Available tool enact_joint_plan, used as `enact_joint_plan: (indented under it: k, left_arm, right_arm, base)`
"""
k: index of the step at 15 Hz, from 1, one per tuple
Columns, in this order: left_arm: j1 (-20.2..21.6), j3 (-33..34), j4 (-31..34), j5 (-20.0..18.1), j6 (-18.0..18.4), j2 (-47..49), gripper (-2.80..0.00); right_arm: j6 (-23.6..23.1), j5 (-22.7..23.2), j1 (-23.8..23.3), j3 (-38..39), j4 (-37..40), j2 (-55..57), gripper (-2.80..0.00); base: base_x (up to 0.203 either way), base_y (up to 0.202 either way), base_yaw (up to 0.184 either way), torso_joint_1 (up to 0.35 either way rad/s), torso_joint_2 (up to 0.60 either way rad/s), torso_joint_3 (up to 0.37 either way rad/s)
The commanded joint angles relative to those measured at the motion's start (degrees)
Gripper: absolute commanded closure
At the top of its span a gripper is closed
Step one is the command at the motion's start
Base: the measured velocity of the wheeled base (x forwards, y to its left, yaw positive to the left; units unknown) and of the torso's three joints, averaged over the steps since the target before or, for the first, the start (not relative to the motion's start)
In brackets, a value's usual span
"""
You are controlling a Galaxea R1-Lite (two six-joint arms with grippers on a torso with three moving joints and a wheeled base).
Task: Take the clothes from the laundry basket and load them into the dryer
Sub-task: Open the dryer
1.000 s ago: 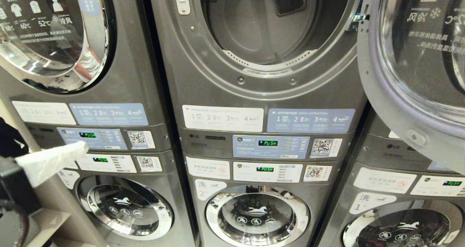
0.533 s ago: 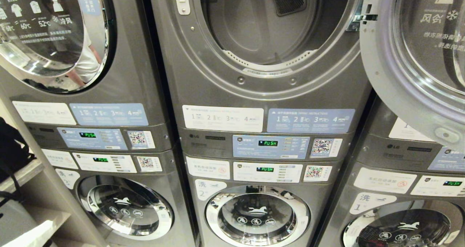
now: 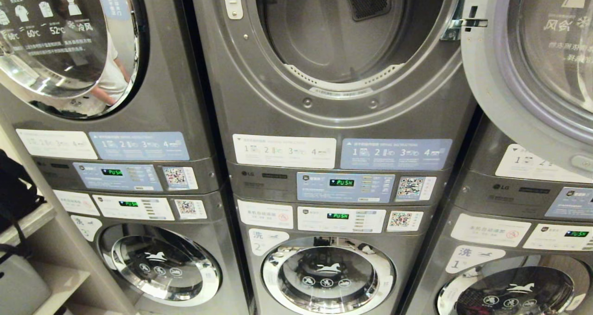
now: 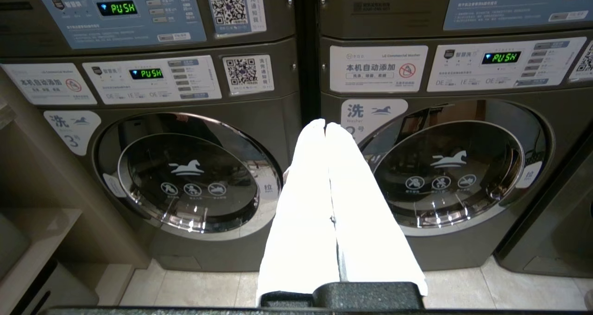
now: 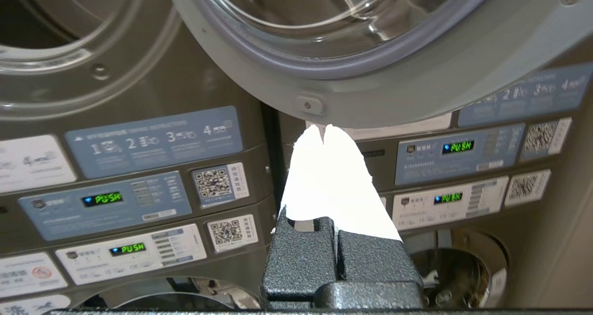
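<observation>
The middle upper dryer [image 3: 338, 28] stands open, its grey drum bare inside. Its round glass door [image 3: 533, 74] is swung out to the right. The clothes and the laundry basket are out of view. Neither arm shows in the head view. My left gripper [image 4: 324, 122] is shut with nothing in it, its white fingers pressed together and pointing at the gap between two lower washers. My right gripper [image 5: 323, 129] is also shut and empty, its tips just under the lower rim of the open dryer door [image 5: 370, 88].
Closed washers [image 4: 185, 176] [image 4: 444, 171] sit below the dryers, over a tiled floor [image 4: 194, 287]. A closed dryer [image 3: 69, 41] is at the upper left. A wooden shelf [image 3: 60, 278] with a black bag [image 3: 14, 190] stands at the left.
My left gripper has dropped from the left edge of the head view and out of it. The dryer door has swung farther to the right.
</observation>
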Motion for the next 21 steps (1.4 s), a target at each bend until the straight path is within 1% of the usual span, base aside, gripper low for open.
enact_joint_plan:
  k: [1, 2, 3, 5, 7, 8, 9, 10, 11, 13, 21]
  left_arm:
    - [-0.16, 0.56, 0.20, -0.11, 0.15, -2.80, 0.00]
    - [-0.09, 0.53, 0.29, -0.09, 0.15, -2.80, 0.00]
    - [-0.09, 0.56, 0.13, -0.09, 0.08, -2.80, 0.00]
    - [-0.09, 0.52, 0.11, 0.11, -0.82, -2.80, 0.00]
    - [-0.09, 0.56, 0.11, 0.08, -0.81, -2.71, 0.00]
    - [-0.09, 0.48, 0.11, 0.08, -0.61, -2.80, 0.00]
    - [-0.12, 0.55, 0.21, 0.08, -0.30, -2.80, 0.00]
    - [-0.17, 0.56, 0.29, 0.10, -0.29, -2.80, 0.00]
    - [-0.09, 0.56, 0.29, 0.16, -0.29, -2.80, 0.00]
    - [-0.09, 0.47, 0.11, 0.08, -0.64, -2.80, 0.00]
    - [-0.09, 0.49, 0.22, 0.08, -0.29, -2.80, 0.00]
  right_arm:
    - [0.66, -1.35, 0.07, -1.21, -1.05, 9.54, 0.00]
    - [0.67, -0.76, 0.14, 0.51, -1.20, 8.14, 0.00]
    - [0.37, 0.92, 0.22, 3.26, -1.29, 4.73, 0.00]
    - [-1.97, 5.98, 0.31, 10.22, -0.73, -6.10, 0.00]
    - [-4.57, 10.24, 0.30, 17.06, 2.86, -17.43, 0.00]
    - [-5.30, 11.65, 0.29, 20.23, 4.36, -21.15, 0.00]
    - [-5.88, 13.06, 0.27, 24.54, 5.63, -23.06, 0.00]
    - [-6.29, 14.02, 0.26, 27.07, 6.98, -23.20, 0.00]
    - [-6.70, 15.06, 0.25, 27.30, 8.50, -22.94, 0.00]
    - [-7.06, 17.24, 0.25, 27.26, 8.47, -22.87, 0.00]
    - [-6.47, 16.83, 0.25, 27.49, 8.10, -22.87, 0.00]
  base:
    - [0.000, 0.000, 0.000, 0.000, 0.00, 0.000]
    - [0.000, 0.000, 0.000, 0.000, 0.00, 0.000]
    - [0.000, 0.000, 0.000, 0.000, 0.00, 0.000]
    - [0.000, 0.000, 0.000, 0.000, 0.00, 0.000]
    - [0.000, 0.000, 0.000, 0.000, 0.00, 0.000]
    - [0.000, 0.000, 0.000, 0.000, 0.00, 0.000]
    - [0.000, 0.000, 0.000, 0.000, 0.00, 0.000]
    - [0.000, 0.000, 0.000, 0.000, 0.00, 0.000]
    - [0.000, 0.000, 0.000, 0.000, 0.00, 0.000]
    - [0.000, 0.000, 0.000, 0.000, 0.00, 0.000]
    - [0.000, 0.000, 0.000, 0.000, 0.00, 0.000]
